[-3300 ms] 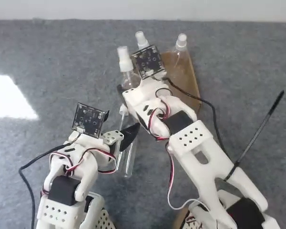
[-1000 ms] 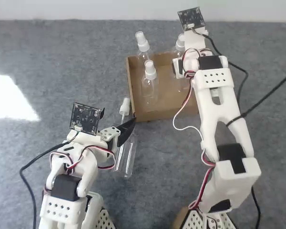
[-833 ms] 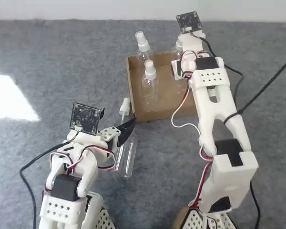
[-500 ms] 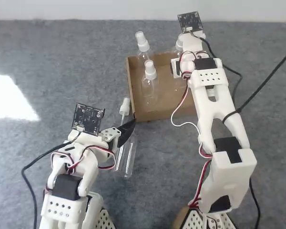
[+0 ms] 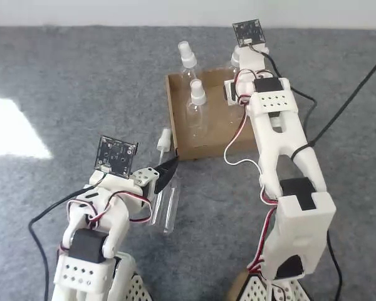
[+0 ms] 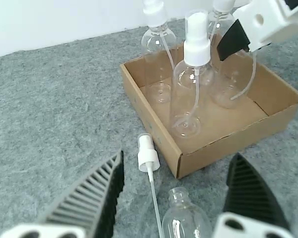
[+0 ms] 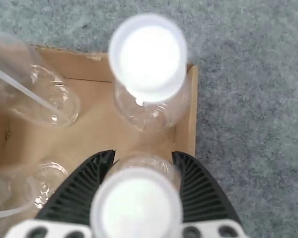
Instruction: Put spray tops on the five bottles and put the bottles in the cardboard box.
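Right claw [image 7: 142, 154] grips a capped bottle [image 7: 136, 208] standing in the box [image 7: 192, 109]; left claw [image 6: 179, 157], open, hovers over a bare bottle [image 6: 184, 218].

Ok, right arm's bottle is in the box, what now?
Probably open the right gripper and lift straight up: the held bottle appears to stand upright on the cardboard box floor, close beside a neighbouring bottle, so a sideways exit might tip either.
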You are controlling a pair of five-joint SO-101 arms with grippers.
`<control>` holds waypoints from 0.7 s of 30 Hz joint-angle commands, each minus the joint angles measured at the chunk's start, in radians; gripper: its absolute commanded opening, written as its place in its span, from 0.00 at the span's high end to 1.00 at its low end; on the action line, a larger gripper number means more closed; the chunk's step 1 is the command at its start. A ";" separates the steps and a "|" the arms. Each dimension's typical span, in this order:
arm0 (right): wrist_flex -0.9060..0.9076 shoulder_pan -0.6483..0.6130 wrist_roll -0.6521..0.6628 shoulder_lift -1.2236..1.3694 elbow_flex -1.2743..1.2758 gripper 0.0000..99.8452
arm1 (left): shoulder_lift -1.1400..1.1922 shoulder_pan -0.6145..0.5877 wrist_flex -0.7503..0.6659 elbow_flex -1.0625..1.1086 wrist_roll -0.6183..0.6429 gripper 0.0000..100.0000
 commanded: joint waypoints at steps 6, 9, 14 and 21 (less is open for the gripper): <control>-0.007 0.007 -0.011 -0.022 -0.074 0.90 | -0.014 -0.008 -0.031 -0.008 -0.006 0.70; -0.005 0.005 -0.011 -0.022 -0.074 0.82 | -0.014 -0.008 -0.031 -0.008 -0.006 0.70; -0.005 -0.010 -0.011 -0.021 -0.074 0.79 | -0.014 -0.008 -0.031 -0.008 -0.006 0.70; -0.010 -0.012 -0.011 -0.025 -0.072 0.79 | -0.014 -0.008 -0.031 -0.008 -0.006 0.70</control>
